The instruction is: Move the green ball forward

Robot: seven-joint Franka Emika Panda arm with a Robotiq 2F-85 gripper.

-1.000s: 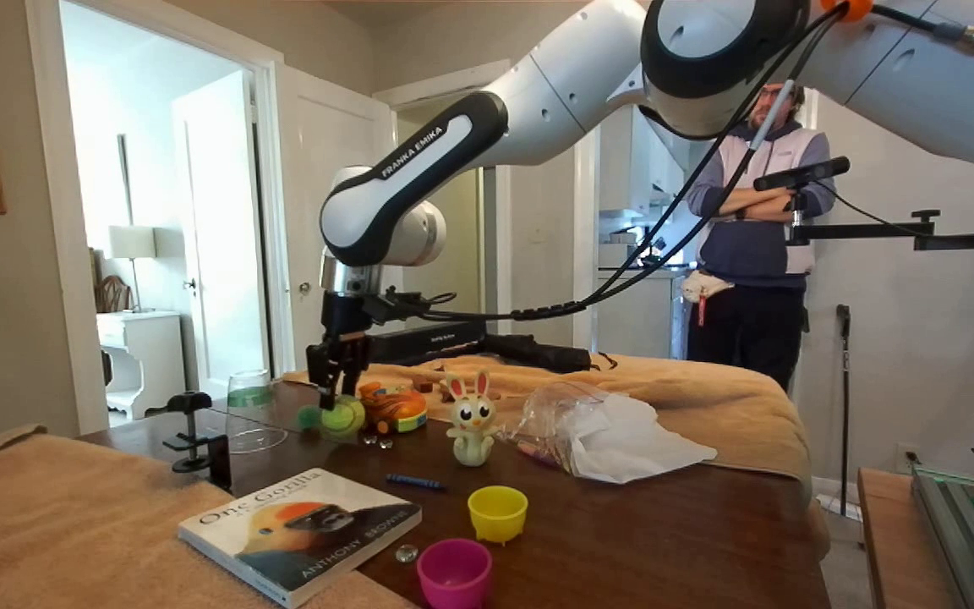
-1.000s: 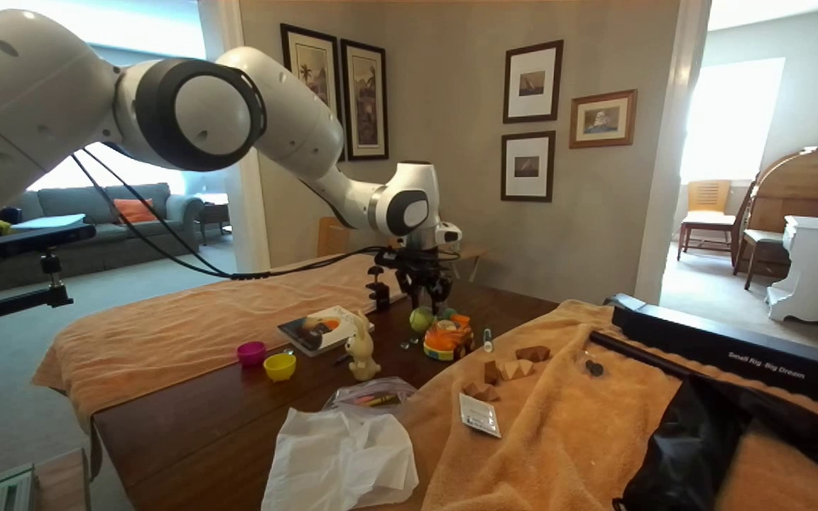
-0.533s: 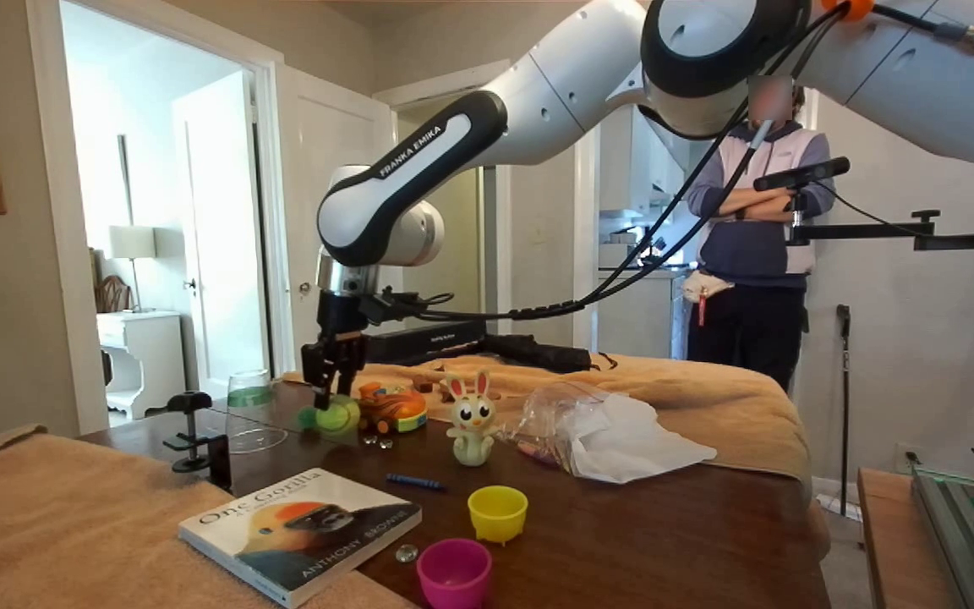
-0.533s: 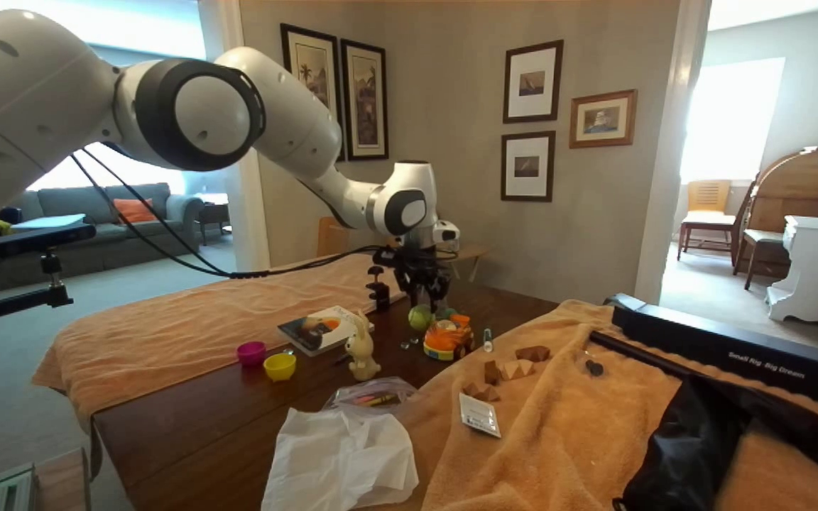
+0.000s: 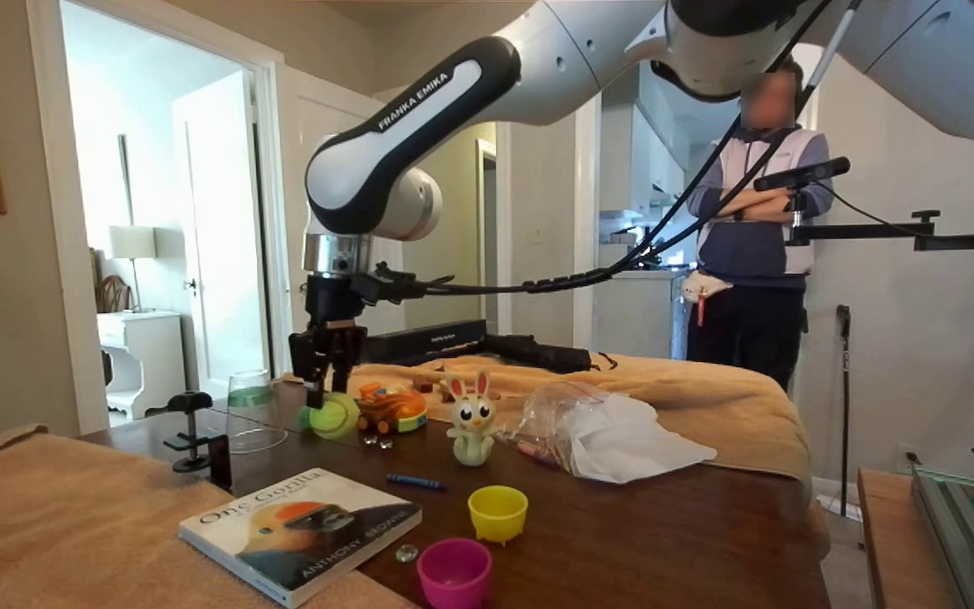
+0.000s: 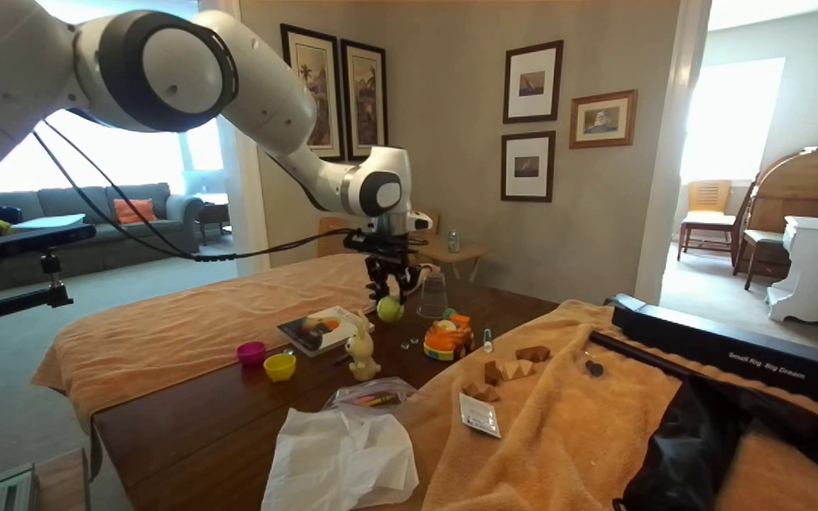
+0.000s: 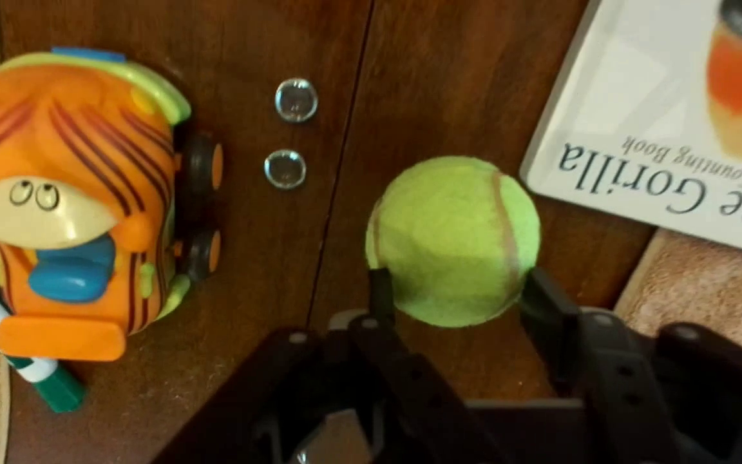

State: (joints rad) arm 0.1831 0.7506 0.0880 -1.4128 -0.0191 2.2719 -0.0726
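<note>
The dark wooden bench (image 5: 664, 541) stretches out from beneath the book (image 5: 297, 533). Well apart from the book sits an orange toy car (image 7: 68, 212); nearer the book stands a cream rabbit figure (image 5: 472, 436). The green ball (image 7: 451, 238) is near the book's title edge, clamped between both black fingers (image 7: 548, 312). Near the book, too, are a yellow cup (image 5: 498, 514) and a magenta cup (image 5: 455, 577); a clear glass bead (image 5: 407, 553) lies just beside the book.

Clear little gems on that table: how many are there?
3: a first gem and a second gem lie beside the orange toy car; a third gem lies between the book and pink cup. Others may be hidden.
</note>
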